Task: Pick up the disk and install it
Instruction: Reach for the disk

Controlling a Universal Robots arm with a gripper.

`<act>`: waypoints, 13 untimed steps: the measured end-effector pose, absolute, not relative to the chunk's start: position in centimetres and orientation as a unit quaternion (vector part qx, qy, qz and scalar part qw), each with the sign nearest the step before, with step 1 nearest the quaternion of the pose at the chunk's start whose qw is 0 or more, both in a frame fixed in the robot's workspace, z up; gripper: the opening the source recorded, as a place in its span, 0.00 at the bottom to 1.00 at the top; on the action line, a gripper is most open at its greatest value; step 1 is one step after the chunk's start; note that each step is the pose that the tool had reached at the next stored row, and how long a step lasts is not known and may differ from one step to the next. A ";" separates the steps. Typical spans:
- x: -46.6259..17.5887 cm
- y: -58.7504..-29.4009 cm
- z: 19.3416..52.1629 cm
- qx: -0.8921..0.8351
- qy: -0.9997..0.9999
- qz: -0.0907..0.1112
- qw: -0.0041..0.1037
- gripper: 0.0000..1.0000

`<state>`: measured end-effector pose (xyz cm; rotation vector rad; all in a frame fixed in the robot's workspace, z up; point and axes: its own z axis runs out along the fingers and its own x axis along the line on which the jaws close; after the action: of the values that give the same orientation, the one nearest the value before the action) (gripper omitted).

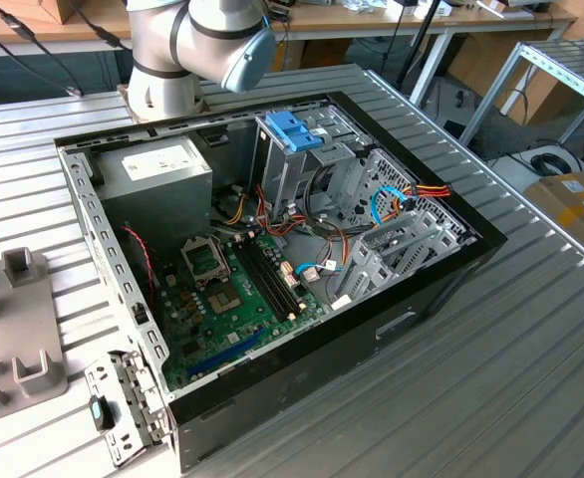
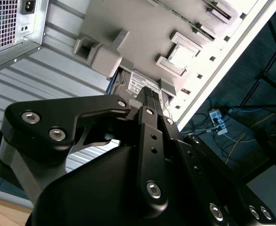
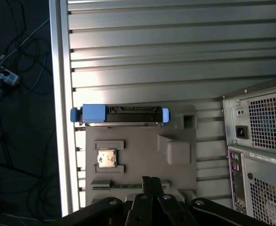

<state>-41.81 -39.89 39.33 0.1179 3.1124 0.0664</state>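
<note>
The disk (image 3: 121,115), silver-grey with a blue carrier frame, stands on edge in a slot at the far side of a grey fixture plate (image 3: 142,155) near the table's edge. In the second wrist view its white label (image 2: 139,84) peeks out just past the fingertips. My gripper (image 3: 151,181) is shut with nothing in it and hovers above the plate, apart from the disk. In the second wrist view my gripper (image 2: 150,96) points at the disk. The open computer case (image 1: 272,249) lies on the table, with a blue-handled drive cage (image 1: 294,129) inside.
A processor chip (image 3: 106,158) sits in a pocket of the fixture plate (image 1: 13,329). The case's rear panel (image 3: 260,141) stands beside the plate. The table edge (image 3: 60,117) runs close to the disk, with cables on the floor beyond. A grey power supply (image 1: 157,169) fills a corner of the case.
</note>
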 end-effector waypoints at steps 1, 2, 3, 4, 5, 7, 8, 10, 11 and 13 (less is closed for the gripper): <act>-41.9 -39.9 39.3 0.038 0.999 0.021 0.013 0.10; -42.0 -39.9 39.3 0.038 0.999 0.021 0.013 0.10; -42.0 -39.9 39.3 0.038 0.999 0.021 0.013 0.10; -42.1 -39.9 39.3 0.038 0.999 0.021 0.013 0.10; -42.2 -39.9 39.3 0.038 0.999 0.021 0.013 0.10; -42.3 -39.9 39.3 0.038 0.999 0.021 0.013 0.10; -42.4 -39.9 39.3 0.038 0.999 0.021 0.013 0.10; -42.6 -39.9 39.3 0.038 0.999 0.021 0.013 0.10; -42.6 -39.9 39.3 0.038 0.999 0.021 0.013 0.10; -42.8 -39.9 39.3 0.038 0.999 0.021 0.013 0.10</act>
<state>-42.81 -39.90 39.33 0.1179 3.1125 0.0663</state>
